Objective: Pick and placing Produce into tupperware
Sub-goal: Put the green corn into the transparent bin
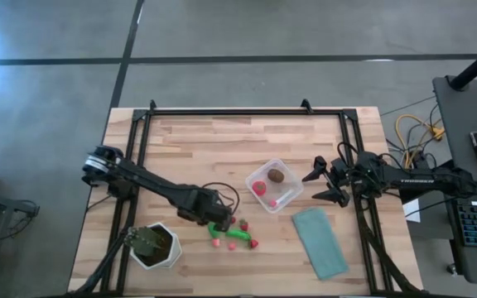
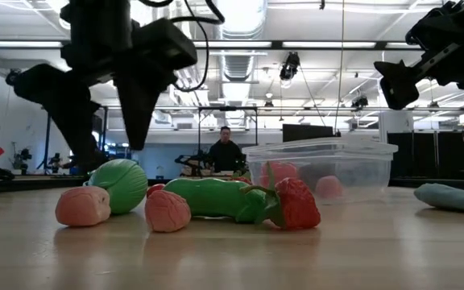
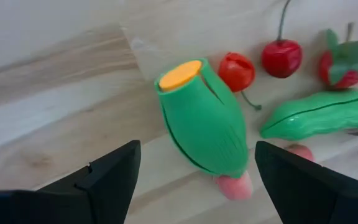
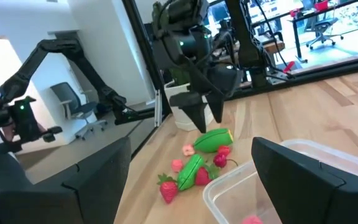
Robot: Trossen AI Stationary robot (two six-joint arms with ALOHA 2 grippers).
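Note:
The clear tupperware stands mid-table with a brown oval, a red piece and a pink piece inside. Loose produce lies near the front. It includes a fat green piece with an orange end, a long green piece, a strawberry, a red round one, a cherry and pink bits. My left gripper hangs open over the fat green piece, pointing down, one finger on either side and apart from it. My right gripper waits open and level, just right of the tupperware.
A white pot with a green plant stands at the front left, close to my left arm. A teal cloth lies flat at the front right. Black rails frame the wooden table. A person sits far off in the room.

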